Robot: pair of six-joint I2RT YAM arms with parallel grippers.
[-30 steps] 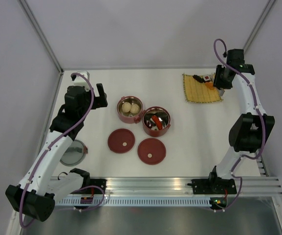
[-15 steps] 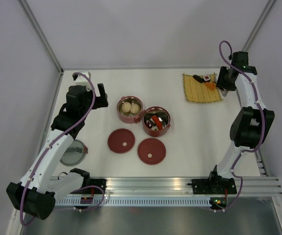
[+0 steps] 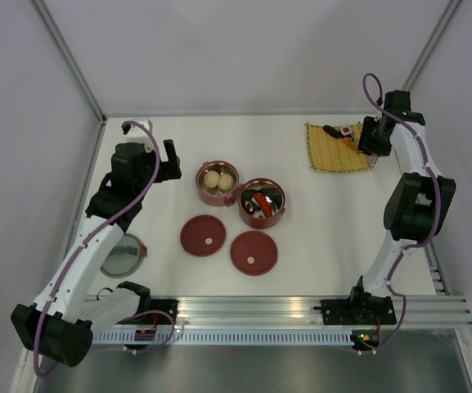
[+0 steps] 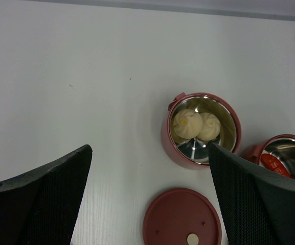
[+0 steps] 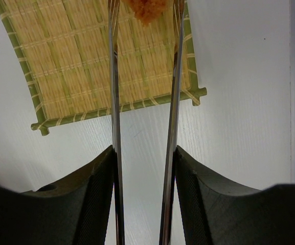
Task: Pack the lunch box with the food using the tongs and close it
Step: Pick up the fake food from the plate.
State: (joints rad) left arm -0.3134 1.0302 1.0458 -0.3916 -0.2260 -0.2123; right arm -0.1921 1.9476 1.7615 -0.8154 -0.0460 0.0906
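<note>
Two round dark-red steel-lined bowls [image 4: 166,145] are sat side by side, lids off: pale beige balls [image 4: 196,125] in the left, red and black bits [image 3: 259,199] in the right. Slim silver metal tongs [image 5: 115,102] are spread around an orange crumbly piece [image 5: 147,7].

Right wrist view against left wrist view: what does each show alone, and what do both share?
Only right wrist: the slim silver metal tongs in the right gripper, flanking an orange piece. Only left wrist: two round dark-red bowls, one holding two pale balls, and a flat red lid. Both: the white table and the yellow woven mat, a mere sliver in the left view.
</note>
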